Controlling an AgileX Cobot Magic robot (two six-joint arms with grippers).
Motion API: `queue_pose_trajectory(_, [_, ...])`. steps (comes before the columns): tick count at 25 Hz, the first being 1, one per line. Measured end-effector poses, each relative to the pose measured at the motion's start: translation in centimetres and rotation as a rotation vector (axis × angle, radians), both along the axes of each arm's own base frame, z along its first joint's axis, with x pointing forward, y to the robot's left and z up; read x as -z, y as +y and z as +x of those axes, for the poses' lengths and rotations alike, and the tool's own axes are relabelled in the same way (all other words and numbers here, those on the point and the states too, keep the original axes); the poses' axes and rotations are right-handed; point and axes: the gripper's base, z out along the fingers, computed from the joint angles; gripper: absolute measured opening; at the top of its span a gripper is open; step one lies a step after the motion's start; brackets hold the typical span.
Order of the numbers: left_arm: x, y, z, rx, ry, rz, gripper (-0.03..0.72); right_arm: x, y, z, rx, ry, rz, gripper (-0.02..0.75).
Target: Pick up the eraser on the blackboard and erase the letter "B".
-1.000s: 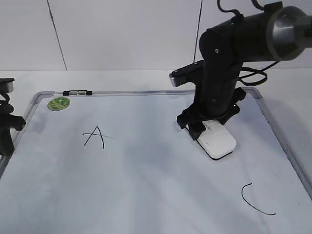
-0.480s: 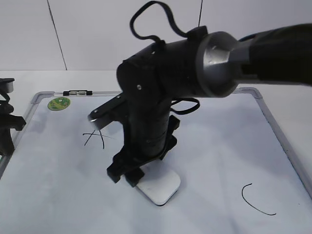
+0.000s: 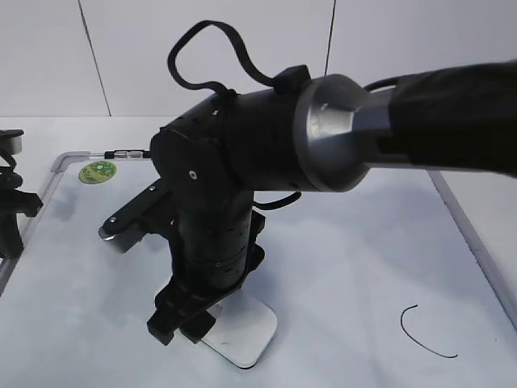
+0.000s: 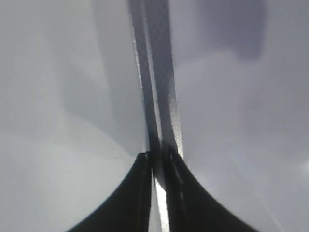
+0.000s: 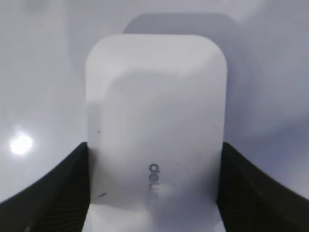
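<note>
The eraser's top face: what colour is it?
White, on the eraser; clearest in the right wrist view.

Rear wall [image 3: 242, 48]: pale grey panels, plain, divided by two thin dark vertical seams, one left of centre and one right of centre. Worktop [image 3: 477, 153]: white, matte, meeting the wall along a straight horizontal line. Lighting: even and diffuse, with soft shadows only.

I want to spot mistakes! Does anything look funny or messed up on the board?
Nothing looks broken or spilled. The right end effector holds the eraser flat on the whiteboard. The big arm hides the board's middle, so only the curved letter shows.
</note>
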Motion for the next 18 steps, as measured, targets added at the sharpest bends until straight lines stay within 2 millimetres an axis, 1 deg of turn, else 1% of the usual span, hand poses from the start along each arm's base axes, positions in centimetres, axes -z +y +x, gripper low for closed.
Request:
queue_pose_trajectory(6, [0.0, 0.0, 0.0, -0.004, 0.0, -0.005, 0.049, 0.0, 0.0, 0.2, -0.022, -0.045, -0.018, 0.52])
queue_pose_trajectory(10, [0.0, -0.1, 0.0, -0.005, 0.0, -0.007, 0.049, 0.0, -0.4, 0.9, 0.011, -0.045, 0.001, 0.52])
queue_pose_trajectory(13, [0.0, -0.1, 0.0, -0.005, 0.0, -0.008, 0.049, -0.1, -1.4, 2.7, 0.083, -0.056, 0.048, 0.52])
queue_pose_trajectory(16, [0.0, -0.1, 0.0, -0.007, 0.0, -0.011, 0.049, -0.1, -3.2, 5.0, 0.16, -0.076, 0.078, 0.52])
queue_pose_trajectory(18, [0.0, -0.1, 0.0, -0.007, 0.0, -0.012, 0.049, 0.0, -4.9, 6.8, 0.22, -0.09, 0.09, 0.52])
